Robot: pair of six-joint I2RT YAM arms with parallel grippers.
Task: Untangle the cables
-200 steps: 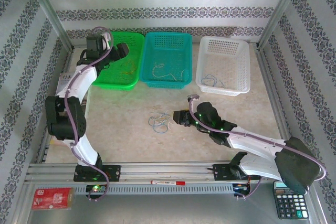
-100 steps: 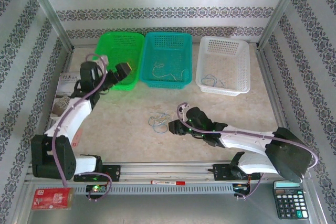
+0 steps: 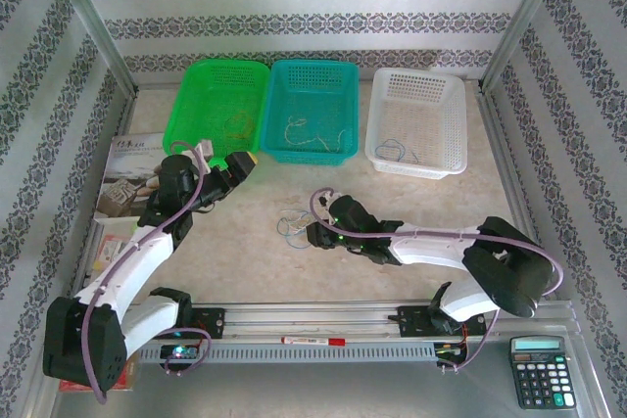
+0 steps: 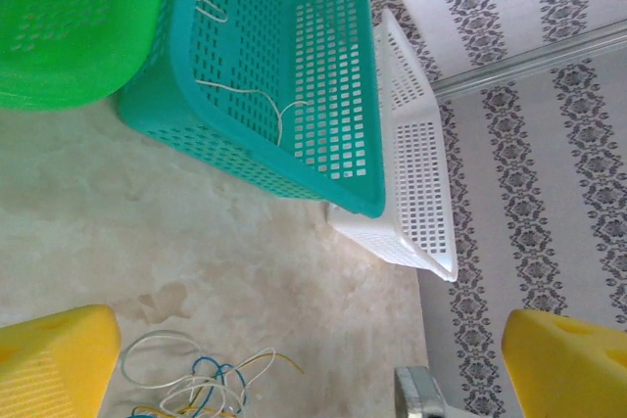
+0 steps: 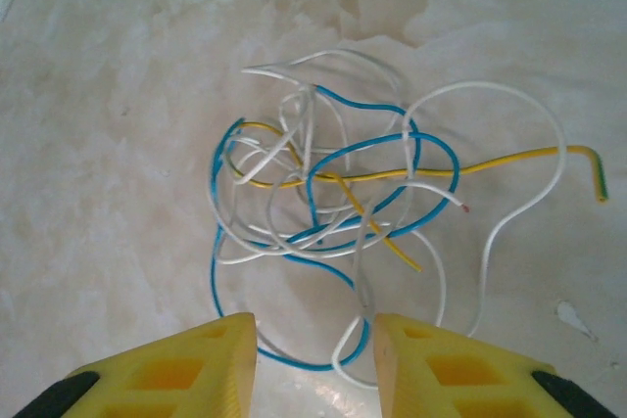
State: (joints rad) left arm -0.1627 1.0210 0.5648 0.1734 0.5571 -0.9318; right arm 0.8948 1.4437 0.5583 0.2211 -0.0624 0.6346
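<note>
Tangled cables (image 5: 323,193) on table (image 5: 98,95), R gripper (image 5: 315,340) at their edge, jaws narrow w/ loops between, L gripper (image 4: 309,340) wide, empty

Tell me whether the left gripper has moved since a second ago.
Yes. The left gripper has drawn back from over the green basket toward the arms' bases.

**A robot test cell in a lab**

A left arm (image 3: 137,261) and a right arm (image 3: 431,242) are bolted to a metal rail (image 3: 313,315) at the near edge of a pale, marble-look table (image 3: 245,261). Bare metal posts (image 3: 88,22) frame the bench. Panels (image 3: 313,22) papered in striped floral print close it in. A green basket (image 3: 206,105), a teal basket (image 3: 313,64) and a white basket (image 3: 421,73) stand in a row at the back. A calculator (image 3: 542,371) and a marker pen (image 3: 313,341) lie at the front.
</note>
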